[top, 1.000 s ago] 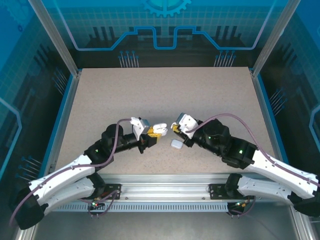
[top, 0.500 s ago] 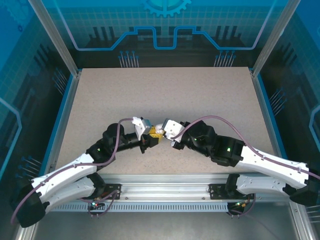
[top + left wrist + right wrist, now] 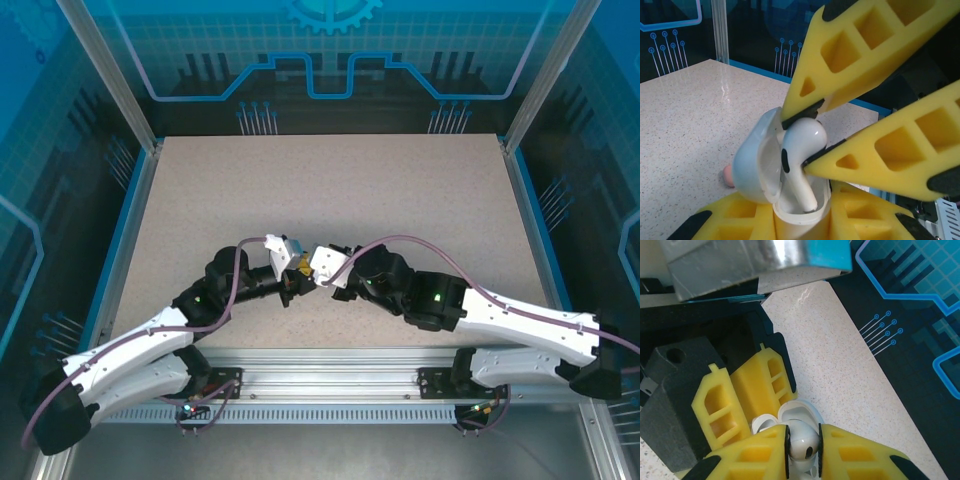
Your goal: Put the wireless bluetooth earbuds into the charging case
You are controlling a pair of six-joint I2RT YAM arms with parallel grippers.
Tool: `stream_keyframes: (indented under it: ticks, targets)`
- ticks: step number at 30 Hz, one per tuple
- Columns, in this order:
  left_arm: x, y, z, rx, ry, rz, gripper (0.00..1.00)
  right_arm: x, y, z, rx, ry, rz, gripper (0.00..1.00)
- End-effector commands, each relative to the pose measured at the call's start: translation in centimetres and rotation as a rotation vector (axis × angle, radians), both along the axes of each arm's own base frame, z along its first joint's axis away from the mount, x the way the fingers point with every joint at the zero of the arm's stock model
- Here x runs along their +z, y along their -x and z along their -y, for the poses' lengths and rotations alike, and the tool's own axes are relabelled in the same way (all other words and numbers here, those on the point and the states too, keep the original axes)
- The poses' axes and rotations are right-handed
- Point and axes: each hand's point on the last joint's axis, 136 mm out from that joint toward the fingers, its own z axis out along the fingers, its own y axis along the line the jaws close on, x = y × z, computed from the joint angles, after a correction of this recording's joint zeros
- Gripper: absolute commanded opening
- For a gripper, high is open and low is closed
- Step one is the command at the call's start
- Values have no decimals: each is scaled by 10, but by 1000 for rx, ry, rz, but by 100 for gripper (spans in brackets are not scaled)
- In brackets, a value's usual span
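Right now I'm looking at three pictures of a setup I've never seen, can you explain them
These are two robot arms bolted at the near edge of a speckled table. One picture looks down from above; the other two come from a camera on each wrist. The left tool grips an open white charging case, lid tipped back. The right tool pinches a white earbud, its stem dipping into the case. A small pinkish thing sticks out at the back of the case's lid; I can't tell what it is.
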Motion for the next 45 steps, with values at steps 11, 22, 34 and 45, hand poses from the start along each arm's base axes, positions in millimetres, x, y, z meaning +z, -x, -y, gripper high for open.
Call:
stream_keyframes:
  ticks: [11, 22, 34, 45]
  targets:
    - [24, 4, 0, -15, 45, 74, 8, 10, 8, -5, 30, 3, 6, 21]
    - [23, 5, 0, -15, 49, 78, 8, -6, 18, 2, 69, 8, -89, 22]
    - [22, 5, -1, -11, 53, 78, 8, -10, 16, 3, 85, -32, -158, 29]
    - [20, 4, -2, -3, 48, 77, 8, 7, 17, -1, 115, -101, -193, 36]
